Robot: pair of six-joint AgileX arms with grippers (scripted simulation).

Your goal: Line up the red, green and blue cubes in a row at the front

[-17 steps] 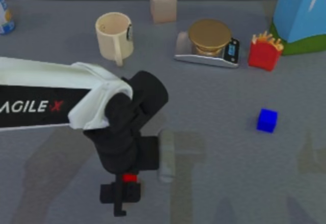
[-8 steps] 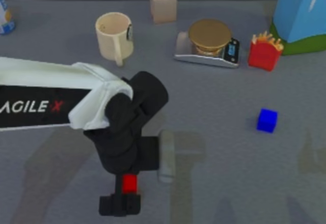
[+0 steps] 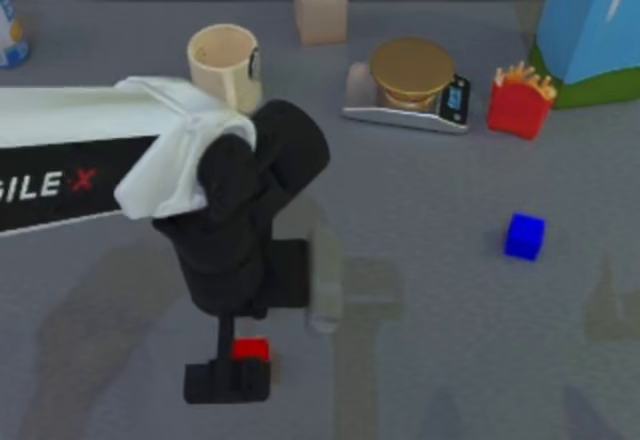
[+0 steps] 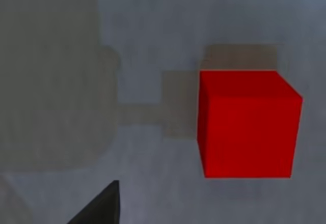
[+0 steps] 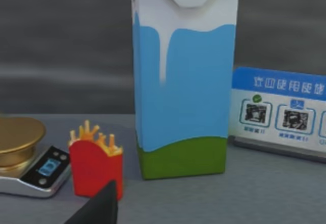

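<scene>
The red cube (image 3: 251,348) rests on the grey table near the front, left of centre; in the left wrist view the red cube (image 4: 247,123) lies free with its shadow beside it. My left gripper (image 3: 228,381) hovers just in front of it, open, with one dark fingertip (image 4: 103,206) showing clear of the cube. The blue cube (image 3: 524,236) sits alone toward the right. The green cube is not visible; the left arm covers much of the table's left half. My right gripper is out of the top view; its fingertip (image 5: 101,207) shows, holding nothing.
Along the back stand a cream mug (image 3: 222,59), a brown box (image 3: 320,5), a kitchen scale (image 3: 410,85), a red fries carton (image 3: 520,101) and a tall blue milk carton (image 3: 590,20). A sign (image 5: 280,113) stands beside the carton.
The left gripper has let go of the red cube and lifted off it; the arm has swung back and to the left. The cube now lies free on the table.
</scene>
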